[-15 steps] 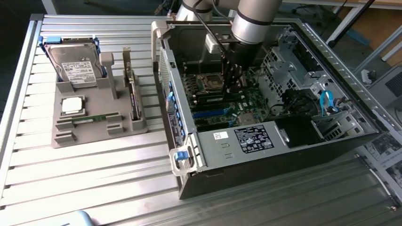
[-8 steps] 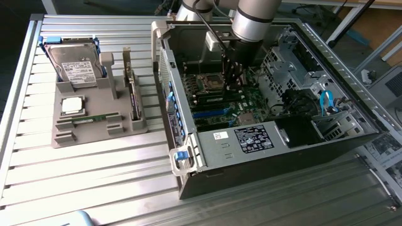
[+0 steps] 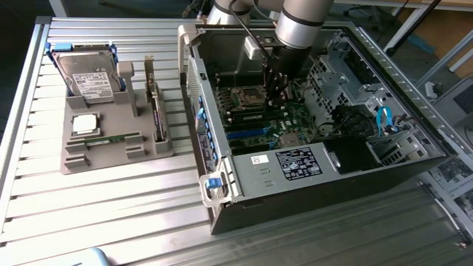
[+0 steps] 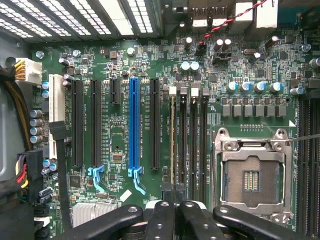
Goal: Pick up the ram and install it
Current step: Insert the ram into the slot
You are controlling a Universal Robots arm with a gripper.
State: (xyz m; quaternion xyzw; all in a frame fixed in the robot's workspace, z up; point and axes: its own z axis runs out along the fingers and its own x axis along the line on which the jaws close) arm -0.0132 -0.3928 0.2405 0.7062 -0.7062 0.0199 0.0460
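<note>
Wrist view gives me the empty CPU socket [image 4: 250, 180] and my gripper [image 4: 173, 200] clenched over the ram [image 4: 173, 142] in its slot, exterior view gives my arm [image 3: 299, 27] reaching straight down into the computer case [image 3: 310, 183].

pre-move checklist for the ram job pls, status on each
1. End effector shut: ok.
2. End effector over the memory slots, inside the open black computer case: ok.
3. Long thin green ram stick standing in line with the slot nearest the black expansion slots: ok.
4. Stick pressed fully home, white slot latch locked: cannot tell.
5. Fingers gripping the stick rather than just resting on it: cannot tell.
6. Neighbouring black memory slots free of obstructions: ok.
</note>
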